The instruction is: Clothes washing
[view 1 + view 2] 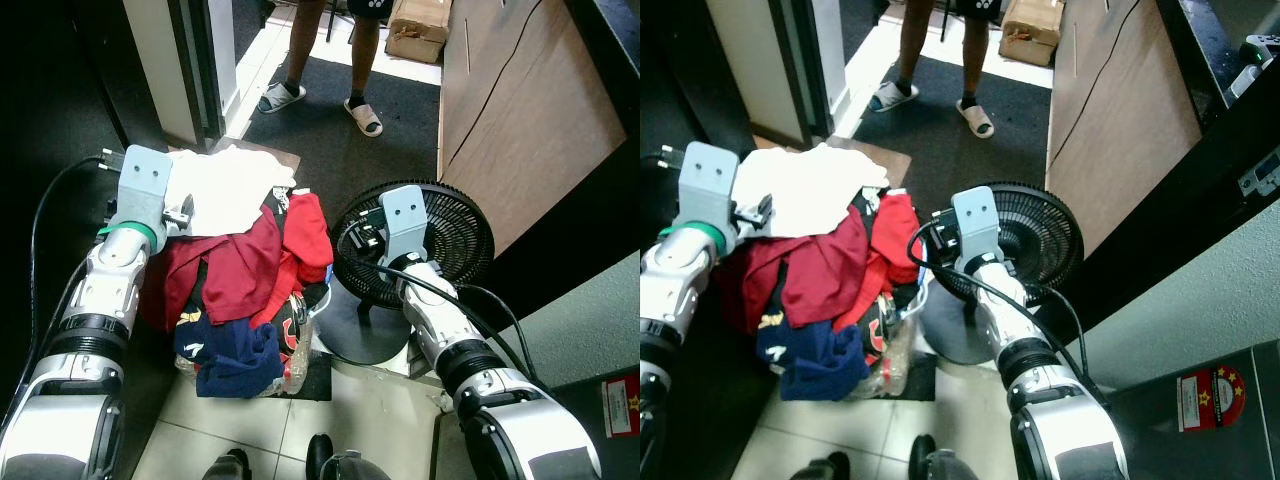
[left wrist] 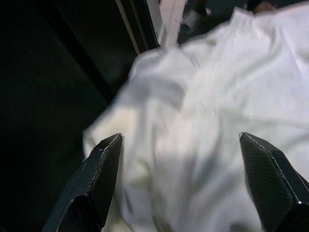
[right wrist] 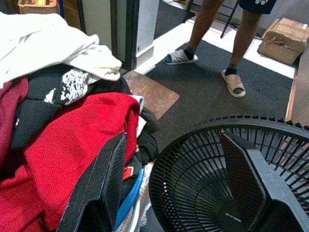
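A heap of laundry lies on the floor in front of me. A white garment [image 1: 230,185] tops the heap, a red top [image 1: 305,235] and a maroon one [image 1: 235,265] lie under it, and a navy piece [image 1: 235,360] sits at the near side. My left gripper [image 2: 179,137] hovers just over the white garment [image 2: 217,111], open, with nothing between its fingers. My right gripper [image 3: 174,135] stands open to the right of the heap, one finger by the red top [image 3: 82,140], the other over a black fan [image 3: 217,179].
The black floor fan [image 1: 455,225] stands right beside the heap. A person in sandals [image 1: 285,97] stands on the dark carpet beyond, near a cardboard box [image 1: 420,30]. A wooden panel [image 1: 520,110] runs along the right; a door frame [image 1: 185,70] rises at the left.
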{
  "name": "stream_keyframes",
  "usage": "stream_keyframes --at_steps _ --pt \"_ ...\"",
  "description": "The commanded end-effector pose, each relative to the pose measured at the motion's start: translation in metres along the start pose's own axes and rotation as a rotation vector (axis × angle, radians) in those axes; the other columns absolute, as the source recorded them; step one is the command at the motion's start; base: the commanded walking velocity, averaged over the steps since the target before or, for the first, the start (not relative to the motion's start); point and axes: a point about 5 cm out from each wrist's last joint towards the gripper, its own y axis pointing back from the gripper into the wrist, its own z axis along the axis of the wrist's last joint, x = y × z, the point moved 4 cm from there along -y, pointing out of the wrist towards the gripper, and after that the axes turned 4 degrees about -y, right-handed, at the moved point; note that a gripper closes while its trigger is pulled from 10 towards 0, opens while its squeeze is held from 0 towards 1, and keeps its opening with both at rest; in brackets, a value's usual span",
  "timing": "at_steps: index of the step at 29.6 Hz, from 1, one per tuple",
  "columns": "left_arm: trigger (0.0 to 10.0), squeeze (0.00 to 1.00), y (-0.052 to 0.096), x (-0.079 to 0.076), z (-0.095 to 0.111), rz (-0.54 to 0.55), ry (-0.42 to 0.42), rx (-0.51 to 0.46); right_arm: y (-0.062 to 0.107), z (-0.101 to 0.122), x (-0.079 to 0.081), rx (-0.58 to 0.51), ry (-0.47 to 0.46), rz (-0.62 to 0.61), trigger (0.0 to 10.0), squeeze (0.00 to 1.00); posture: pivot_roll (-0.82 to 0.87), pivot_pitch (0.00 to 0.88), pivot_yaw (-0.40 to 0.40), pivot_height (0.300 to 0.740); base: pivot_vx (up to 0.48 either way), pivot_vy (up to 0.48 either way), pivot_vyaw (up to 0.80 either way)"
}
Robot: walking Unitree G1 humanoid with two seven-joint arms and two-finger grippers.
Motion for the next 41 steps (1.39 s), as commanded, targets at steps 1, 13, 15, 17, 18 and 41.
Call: stream_keyframes --at_steps 1,13,15,17,18,41 --pt "10.0 0.00 0.006 -0.012 -0.031 -0.065 0.065 0.093 0.006 -0.014 0.001 0.036 0.003 0.007 10.0 0.00 0.08 0.222 -0.068 0.740 0.000 0.000 0.00" --pt "0.0 0.00 0.010 -0.037 -0.047 -0.188 0.165 0.167 0.007 -0.017 0.001 0.056 0.014 0.012 10.0 0.00 0.08 0.229 -0.068 0.740 0.000 0.000 0.00" --pt "0.0 0.00 0.007 -0.034 -0.041 -0.156 0.208 0.147 0.007 -0.018 0.001 0.057 0.014 0.011 10.0 0.00 0.08 0.222 -0.066 0.740 0.000 0.000 0.00" --pt "0.0 0.00 0.004 -0.032 -0.034 -0.139 0.243 0.125 0.007 -0.018 0.002 0.057 0.015 0.010 10.0 0.00 0.08 0.219 -0.066 0.740 0.000 0.000 0.00" --pt "0.0 0.00 0.004 -0.032 -0.034 -0.139 0.243 0.125 0.007 -0.018 0.002 0.057 0.015 0.010 10.0 0.00 0.08 0.219 -0.066 0.740 0.000 0.000 0.00" --pt "10.0 0.00 0.015 -0.028 0.082 -0.152 0.551 -0.217 0.017 -0.001 -0.006 -0.076 -0.025 -0.024 10.0 0.00 0.08 0.139 -0.051 0.740 0.000 0.000 0.00"
